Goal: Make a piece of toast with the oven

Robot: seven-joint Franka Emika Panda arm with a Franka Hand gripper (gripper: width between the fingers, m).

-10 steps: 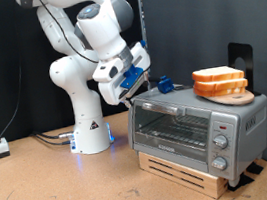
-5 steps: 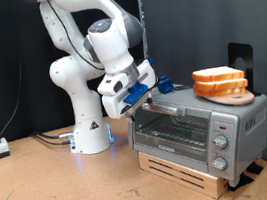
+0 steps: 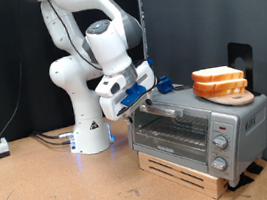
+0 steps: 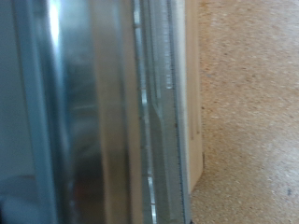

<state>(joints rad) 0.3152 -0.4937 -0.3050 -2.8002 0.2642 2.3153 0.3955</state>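
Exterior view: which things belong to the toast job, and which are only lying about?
Job:
- silver-grey metal toaster oven, door shut
- pale bread slices stacked on round wooden plate on the oven
- gripper, at oven's top corner

Lying about:
- wooden pallet under oven
- cables

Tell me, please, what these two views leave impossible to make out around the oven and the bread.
- Gripper, exterior view: its fingertips sit at the oven's top corner at the exterior view's left, too small to judge open or shut; absent from the wrist view.
- Oven, wrist view: only a blurred metal edge.
- Bread slices on the wooden plate: stacked, lower slice mostly covered.
- Knob markings: too small.
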